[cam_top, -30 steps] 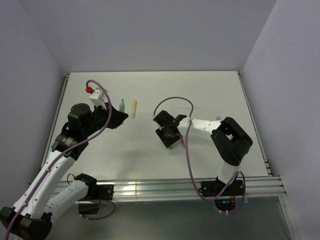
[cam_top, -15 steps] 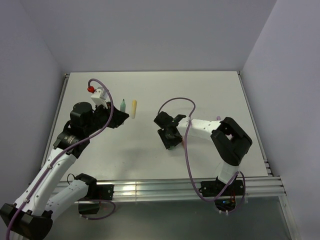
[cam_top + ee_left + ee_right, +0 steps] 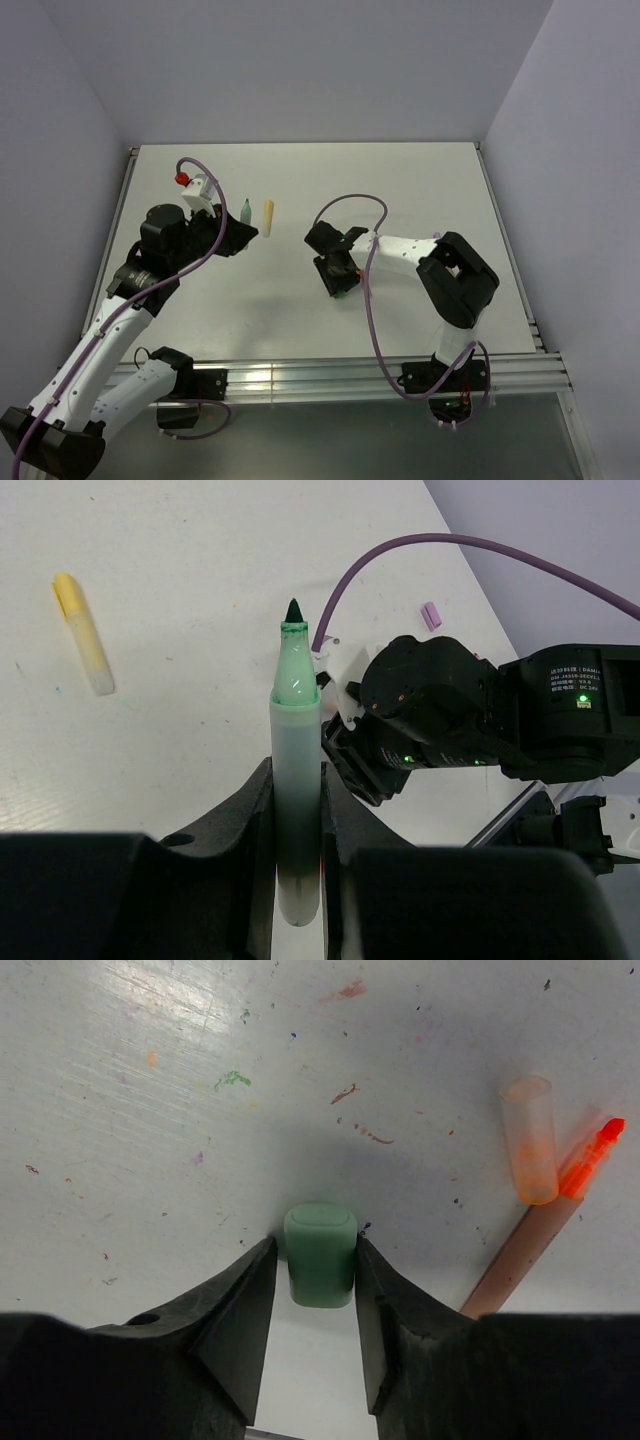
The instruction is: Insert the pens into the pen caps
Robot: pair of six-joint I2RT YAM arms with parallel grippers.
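Pens (image 3: 297, 740) three, caps (image 3: 320, 1255) perhaps three

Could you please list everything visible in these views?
green pen: one, mint-green, uncapped, in left pincer.
yellow pen: one, yellow, on table.
orange pen: one, orange, uncapped, right of green cap.
green cap: one, green, between right pincer fingers.
clear cap: one, orange-tinted, beside orange pen's tip.
purple cap: one, purple, on table beyond right arm.
table: one, white.
left pincer: one, black, shut on green pen.
right pincer: one, black, straddling green cap.
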